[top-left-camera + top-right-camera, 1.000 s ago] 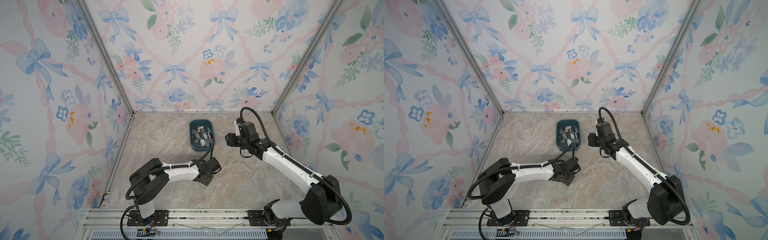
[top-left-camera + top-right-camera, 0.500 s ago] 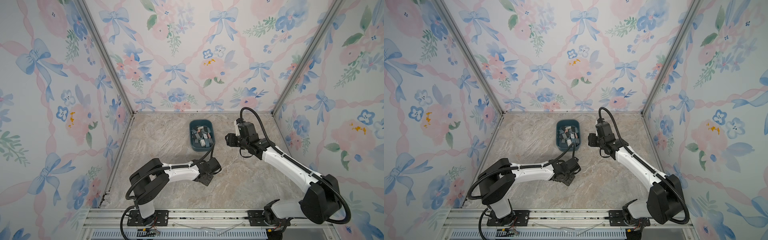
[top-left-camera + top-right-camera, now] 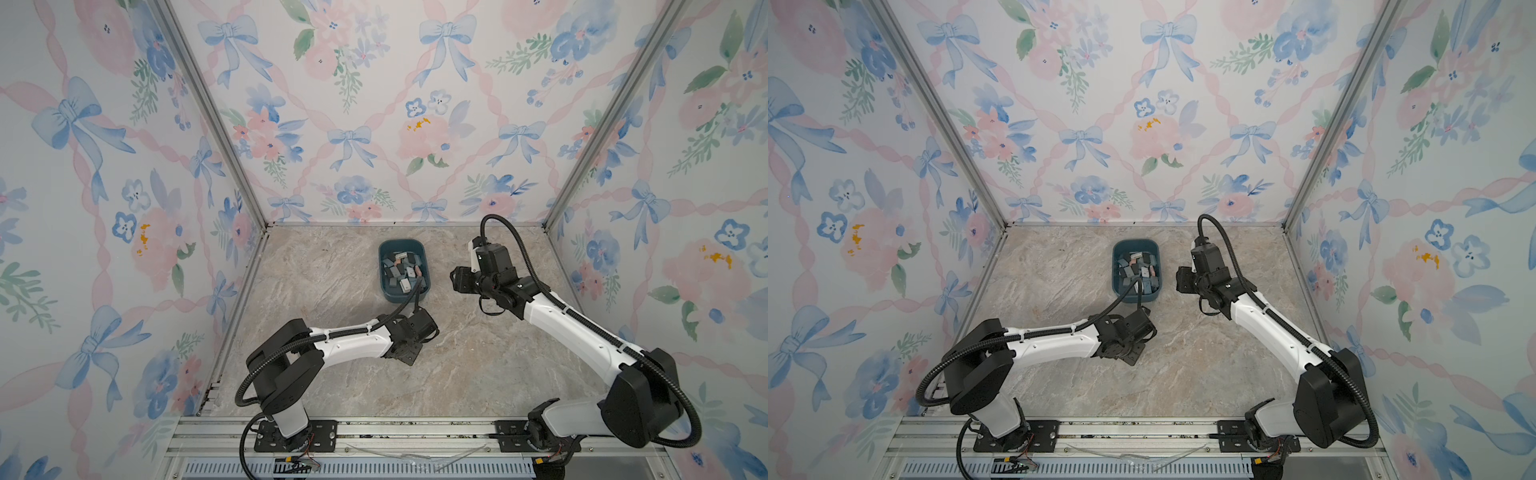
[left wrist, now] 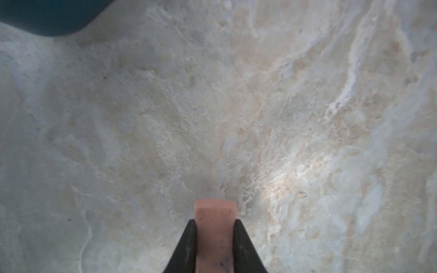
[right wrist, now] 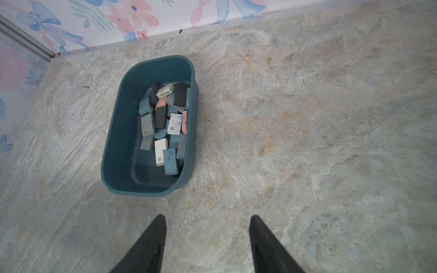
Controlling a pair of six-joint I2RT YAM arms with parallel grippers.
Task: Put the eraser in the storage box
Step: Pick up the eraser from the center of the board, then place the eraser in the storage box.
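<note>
A pink eraser [image 4: 215, 211] sits clamped between the black fingers of my left gripper [image 4: 214, 221], just above the marble table. In both top views the left wrist [image 3: 411, 332] hovers low in front of the storage box and hides the eraser. The storage box [image 3: 401, 242] [image 3: 1136, 242] is a dark teal tub at the back middle, and one corner of it [image 4: 47, 16] shows in the left wrist view. My right gripper [image 5: 207, 216] is open and empty, raised to the right of the box [image 5: 111, 141].
Several erasers [image 5: 163, 123] in grey, blue, white, black and pink lie piled in the box. Floral walls close in the marble table [image 3: 478, 374] on three sides. An aluminium rail [image 3: 374, 432] runs along the front edge.
</note>
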